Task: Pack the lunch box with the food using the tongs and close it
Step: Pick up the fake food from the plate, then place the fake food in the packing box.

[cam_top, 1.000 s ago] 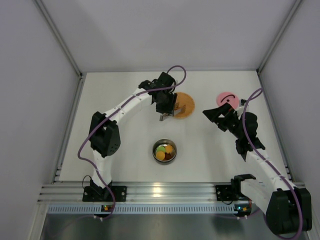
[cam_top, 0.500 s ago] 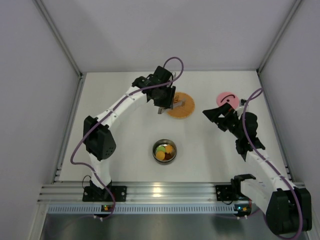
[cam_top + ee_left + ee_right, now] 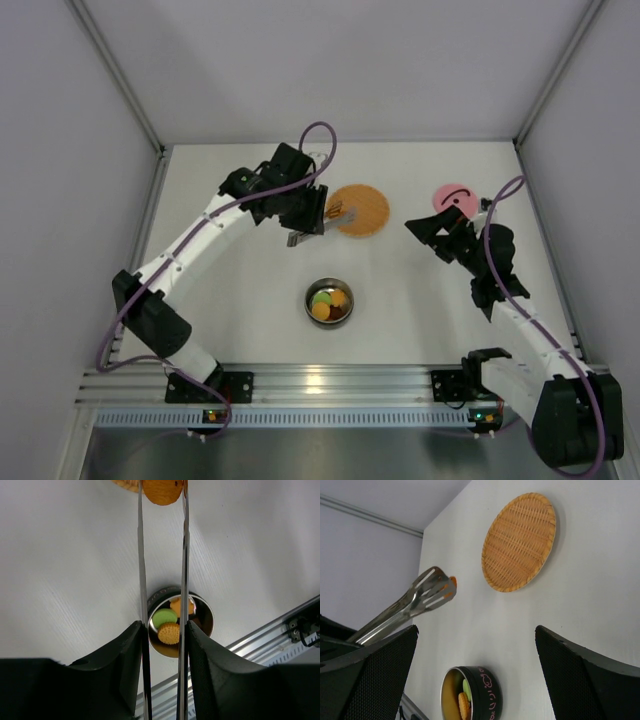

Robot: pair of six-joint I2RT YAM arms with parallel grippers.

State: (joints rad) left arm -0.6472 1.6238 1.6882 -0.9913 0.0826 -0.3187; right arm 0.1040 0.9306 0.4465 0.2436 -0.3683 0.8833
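Lunch box: The lunch box sits open on the table, nearest the arm bases, between the two arms. Food already lies in it: a green round, an orange one and a ridged biscuit.
Left tool: Your left tool is closed on the tongs, squeezing the two arms near their middle.
Held piece: An orange biscuit is pinched between the tong tips, lifted off the table just beside the woven plate.
Step in hand: Carry that biscuit to the box. Keep the squeeze even, because any slack would likely drop it.
How to do it well: Bring the tips over the middle of the box and lower them inside the rim. Ease the grip only once they are there.
Right tool: Your right tool hangs with jaws wide apart and holds nothing.
Woven plate: From the right wrist view it looks bare, so this is probably the last piece.
Lid: The pink lid lies flat at the far right, just beyond the right tool. It is well placed for that arm to fetch next.
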